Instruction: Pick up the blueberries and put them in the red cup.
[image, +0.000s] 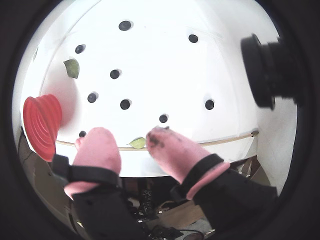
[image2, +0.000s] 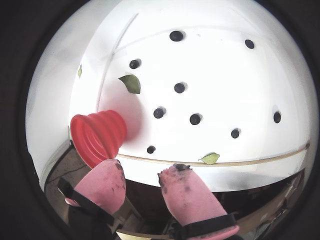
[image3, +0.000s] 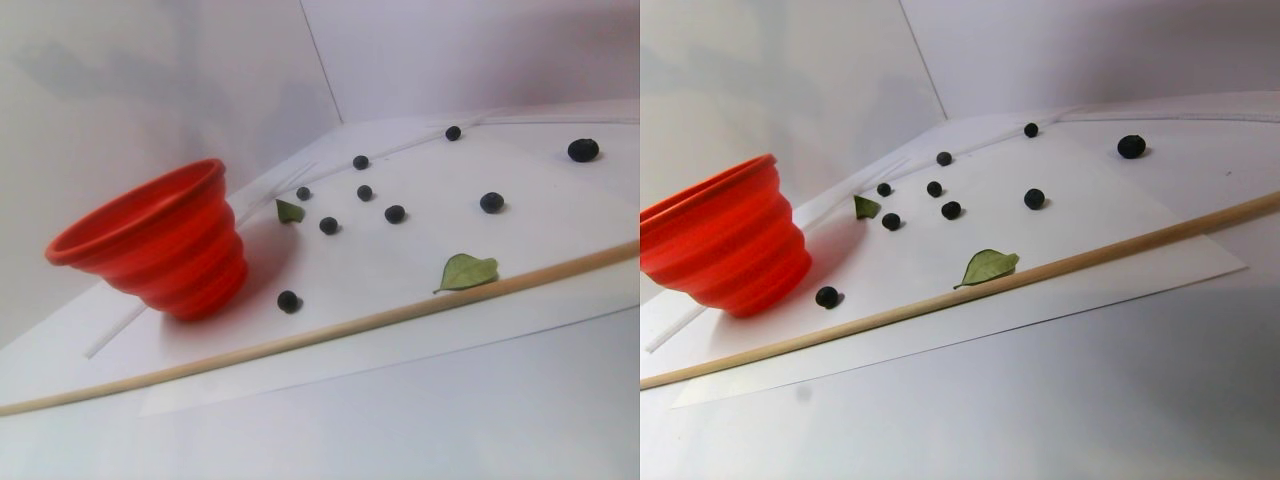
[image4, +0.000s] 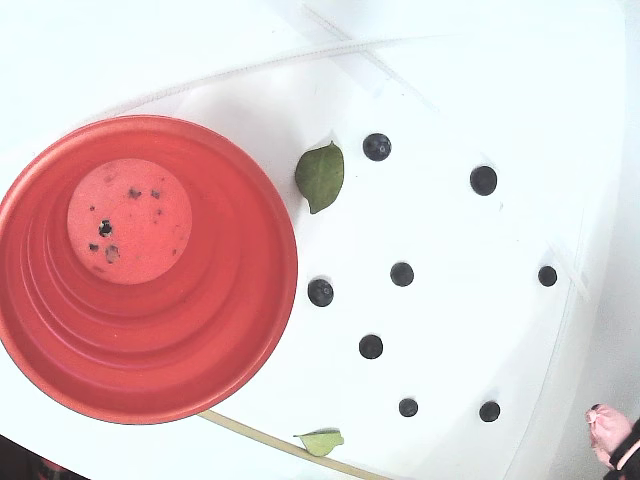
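White paper (image3: 560, 215) covers the table, and the blueberries (image4: 321, 292) are scattered loose across it, apart from one another, small, round and dull blue-black. Eight are counted in the fixed view, nine in both wrist views. The nearest to the red cup (image4: 250, 330) lies just beside its base in the stereo pair view. The cup is seen upright at the left of the sheet, made of bright orange-red plastic with stepped rings down its wall; its paler pink bottom is speckled with dark marks, and no berry is seen inside. Two green leaves are found among the berries: one leaf (image4: 320, 176) just beside the cup's rim in the fixed view, the other leaf (image3: 466, 271) touching or almost touching a thin wooden stick (image3: 330, 325) that is laid across the front of the sheet. A pale thin rod (image3: 125, 328) lies behind the cup. Plain white walls are met at a corner behind the table.

The gripper (image: 134, 142) is held over the near edge of the table, by the stick. Its two fingers (image2: 192, 197) are wrapped in soft pink covers stained dark at the tips. They are spread moderately, with a clear gap between them, and nothing is held. A black camera (image: 265, 70) is seen at the right of a wrist view.
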